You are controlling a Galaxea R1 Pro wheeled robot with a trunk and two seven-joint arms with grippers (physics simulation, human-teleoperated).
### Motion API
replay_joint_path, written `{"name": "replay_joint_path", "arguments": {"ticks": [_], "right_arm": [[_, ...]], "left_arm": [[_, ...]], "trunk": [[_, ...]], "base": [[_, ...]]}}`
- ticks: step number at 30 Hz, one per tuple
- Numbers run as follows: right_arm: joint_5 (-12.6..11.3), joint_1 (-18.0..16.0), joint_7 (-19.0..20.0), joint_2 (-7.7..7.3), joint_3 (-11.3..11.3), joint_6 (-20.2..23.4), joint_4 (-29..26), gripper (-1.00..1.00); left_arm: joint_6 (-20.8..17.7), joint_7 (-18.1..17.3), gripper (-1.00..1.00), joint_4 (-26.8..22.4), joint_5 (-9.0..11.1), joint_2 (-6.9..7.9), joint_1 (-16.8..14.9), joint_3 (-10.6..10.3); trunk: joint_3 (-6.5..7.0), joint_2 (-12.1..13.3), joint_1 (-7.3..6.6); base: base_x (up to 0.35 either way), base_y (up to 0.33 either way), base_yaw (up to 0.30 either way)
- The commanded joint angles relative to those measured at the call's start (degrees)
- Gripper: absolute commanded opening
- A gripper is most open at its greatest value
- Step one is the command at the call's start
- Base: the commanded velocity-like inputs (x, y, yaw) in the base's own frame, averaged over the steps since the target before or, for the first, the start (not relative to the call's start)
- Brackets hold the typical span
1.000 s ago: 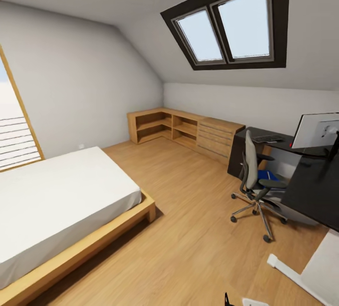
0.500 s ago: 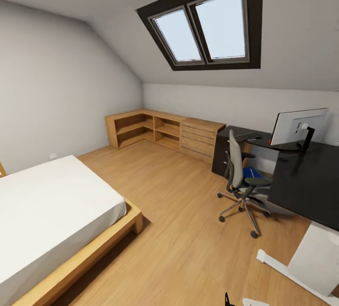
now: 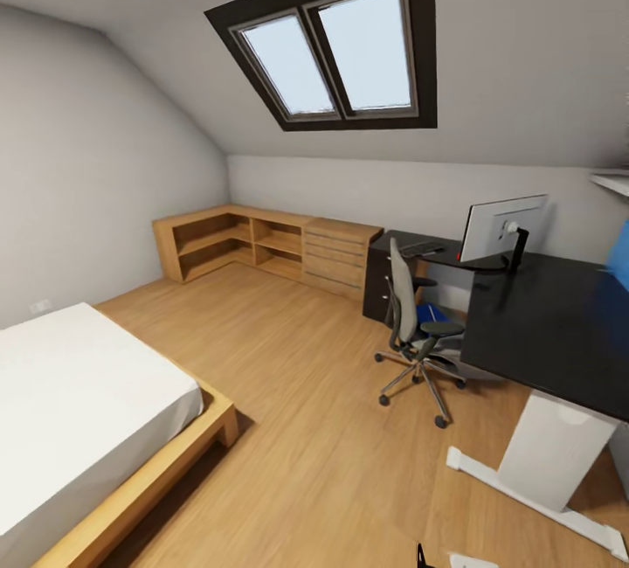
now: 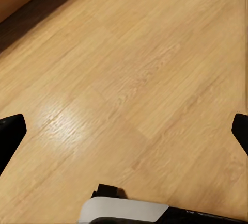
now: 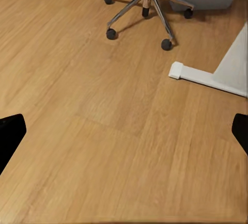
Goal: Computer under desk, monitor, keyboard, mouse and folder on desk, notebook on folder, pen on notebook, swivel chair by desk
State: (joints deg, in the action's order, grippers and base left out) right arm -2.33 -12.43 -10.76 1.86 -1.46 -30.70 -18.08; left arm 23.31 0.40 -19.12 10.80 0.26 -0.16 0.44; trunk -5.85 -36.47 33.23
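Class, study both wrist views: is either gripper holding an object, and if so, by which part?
Nothing is held. The left gripper and right gripper are both open, with only bare light-wood floor between their black fingertips.

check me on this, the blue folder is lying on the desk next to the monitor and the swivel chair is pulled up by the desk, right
Not quite. In the head view the blue folder is on the seat of the swivel chair, not on the desk. The rest holds: the chair stands by the desk, where the monitor is.
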Motion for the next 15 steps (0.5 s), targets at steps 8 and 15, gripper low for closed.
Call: {"name": "replay_joint_path", "arguments": {"ticks": [8, 15], "right_arm": [[0.03, -0.05, 0.12, 0.14, 0.18, -0.31, 0.09, 1.00], [-0.03, -0.05, 0.08, 0.40, 0.41, -0.31, 0.09, 1.00]], "left_arm": [[0.15, 0.04, 1.00, 0.05, 0.19, 0.01, -0.02, 0.00], [0.16, 0.04, 1.00, 0.05, 0.19, 0.00, -0.02, 0.00]], "trunk": [[-0.53, -0.09, 0.02], [-0.58, -0.09, 0.02]], "base": [[0.000, 0.000, -0.120], [0.000, 0.000, -0.012]]}}
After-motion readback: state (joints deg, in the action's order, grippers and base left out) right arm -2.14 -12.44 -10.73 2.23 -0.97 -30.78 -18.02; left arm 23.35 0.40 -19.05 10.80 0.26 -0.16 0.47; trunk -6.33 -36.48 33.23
